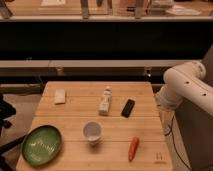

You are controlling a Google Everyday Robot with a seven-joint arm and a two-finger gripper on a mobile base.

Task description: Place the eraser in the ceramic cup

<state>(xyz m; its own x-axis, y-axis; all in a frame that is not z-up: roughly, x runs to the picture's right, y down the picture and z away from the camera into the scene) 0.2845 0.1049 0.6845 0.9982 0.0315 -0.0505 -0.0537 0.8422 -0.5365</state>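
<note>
Eraser [128,107], centre-right of worktop [75,120]: flat, stiff, probably light; pinch across its narrow width. Ceramic cup [92,131]: fragile. Gripper: beyond right frame edge, state untellable.

White arm [187,85] of rounded segments with small dark dots; the gripper is out of view

Eraser [128,107] lies right of tube [105,100], behind cup [92,131]; end effector unseen.
</note>
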